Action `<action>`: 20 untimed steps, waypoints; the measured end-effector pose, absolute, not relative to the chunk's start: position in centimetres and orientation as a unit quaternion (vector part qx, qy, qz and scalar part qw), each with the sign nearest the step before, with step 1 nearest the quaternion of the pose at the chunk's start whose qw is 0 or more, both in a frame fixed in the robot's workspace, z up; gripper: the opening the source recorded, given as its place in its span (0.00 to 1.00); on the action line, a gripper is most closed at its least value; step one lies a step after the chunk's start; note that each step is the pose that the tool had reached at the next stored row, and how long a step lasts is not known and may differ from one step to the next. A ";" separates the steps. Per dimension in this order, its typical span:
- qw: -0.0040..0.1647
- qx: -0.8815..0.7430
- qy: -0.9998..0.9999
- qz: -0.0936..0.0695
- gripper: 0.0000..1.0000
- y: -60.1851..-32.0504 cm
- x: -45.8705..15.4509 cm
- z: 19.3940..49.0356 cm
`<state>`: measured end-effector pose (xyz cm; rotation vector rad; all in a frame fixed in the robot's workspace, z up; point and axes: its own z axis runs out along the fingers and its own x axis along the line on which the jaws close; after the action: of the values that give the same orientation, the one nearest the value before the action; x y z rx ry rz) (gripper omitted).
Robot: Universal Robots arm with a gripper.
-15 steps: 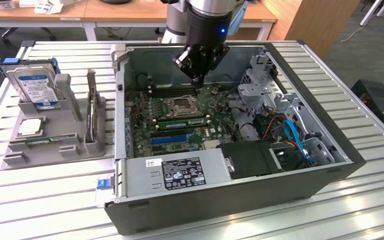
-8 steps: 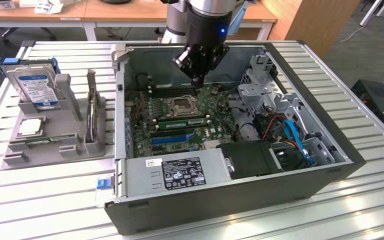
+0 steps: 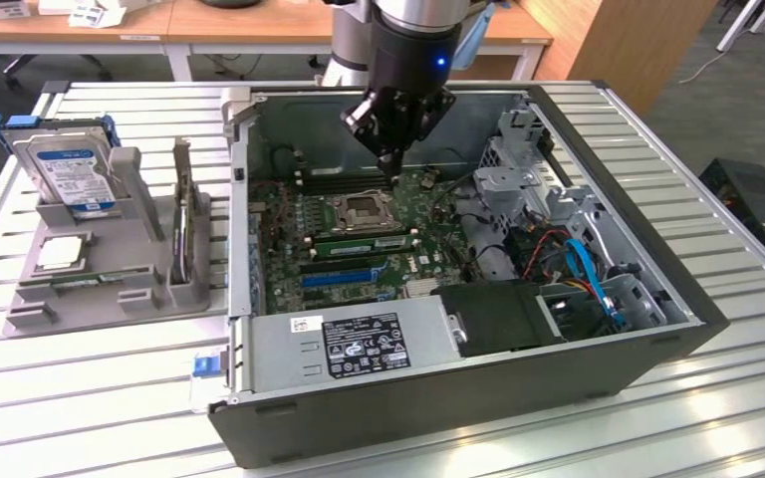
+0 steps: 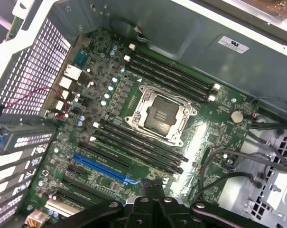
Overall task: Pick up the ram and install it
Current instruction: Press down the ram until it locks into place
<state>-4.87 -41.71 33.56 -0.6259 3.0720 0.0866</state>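
My hand (image 3: 389, 159) hangs clenched, seemingly empty, over the motherboard (image 3: 356, 234); descending carelessly could scrape its slots.

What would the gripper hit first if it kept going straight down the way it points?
Probably the motherboard inside the open computer case, near the memory slots in front of the processor socket. The gripper points down there, fingers shut and empty; exact depth is unclear.

End effector (image 3: 389, 157) closed, pointing downward
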 end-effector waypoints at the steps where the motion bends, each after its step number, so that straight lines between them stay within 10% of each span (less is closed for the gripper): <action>1: 0.001 -0.196 0.980 0.028 0.11 -41.7 -4.9 33.6; 20: -0.009 -0.084 0.996 0.030 0.11 -41.7 -4.9 33.5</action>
<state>-4.88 -41.71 33.55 -0.2645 3.1469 0.0942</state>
